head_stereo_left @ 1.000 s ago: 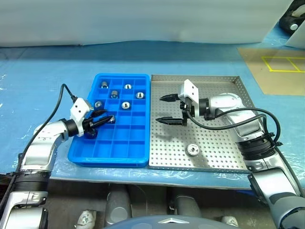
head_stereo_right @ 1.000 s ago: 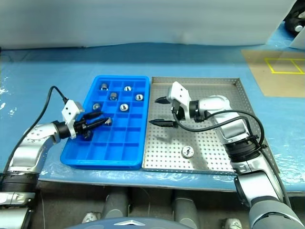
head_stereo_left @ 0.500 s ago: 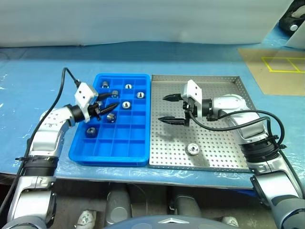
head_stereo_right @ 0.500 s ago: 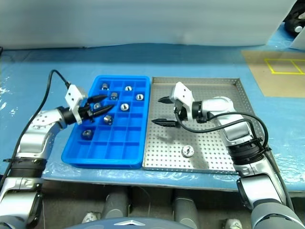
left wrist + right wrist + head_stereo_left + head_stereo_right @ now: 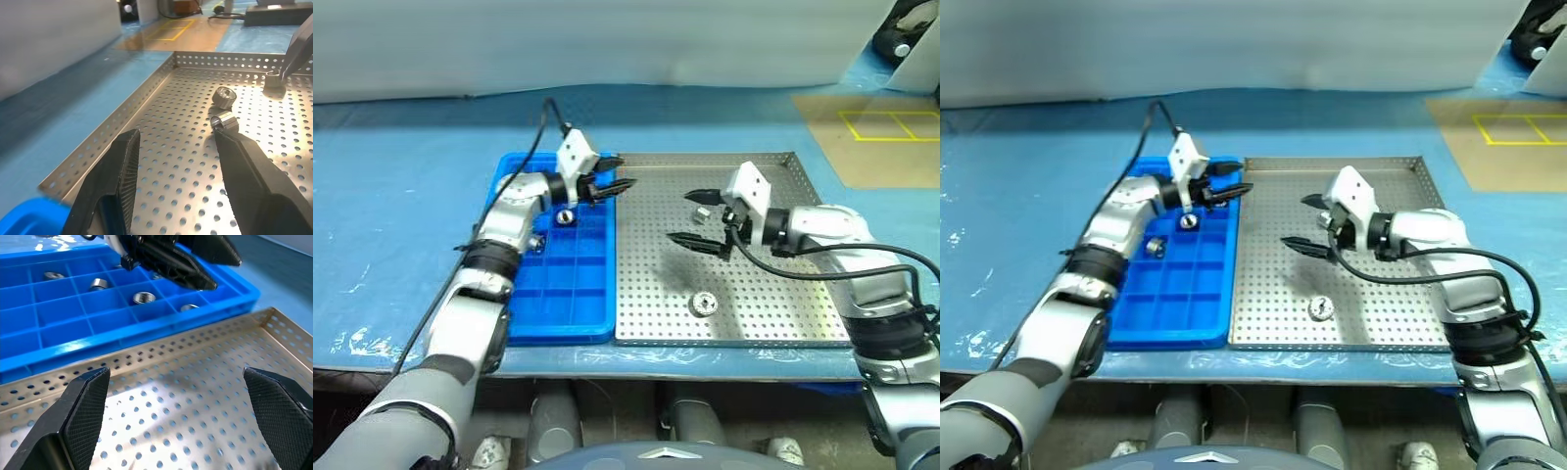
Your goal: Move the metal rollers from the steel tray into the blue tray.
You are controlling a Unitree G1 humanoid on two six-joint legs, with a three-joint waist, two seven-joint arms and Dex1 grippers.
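I see the steel tray (image 5: 764, 294) as bare metal — a brushed, satiny silver sheet punched with rows of round holes, catching soft glare. The metal rollers (image 5: 224, 97) on it look polished and mirror-bright. The blue tray (image 5: 570, 294) reads as moulded plastic, smooth and glossy along its ribs. My gripper fingers (image 5: 85, 416) are matt black, their pads finely knurled. The table cover (image 5: 401, 225) looks like thin blue plastic film — shiny and slightly wrinkled.
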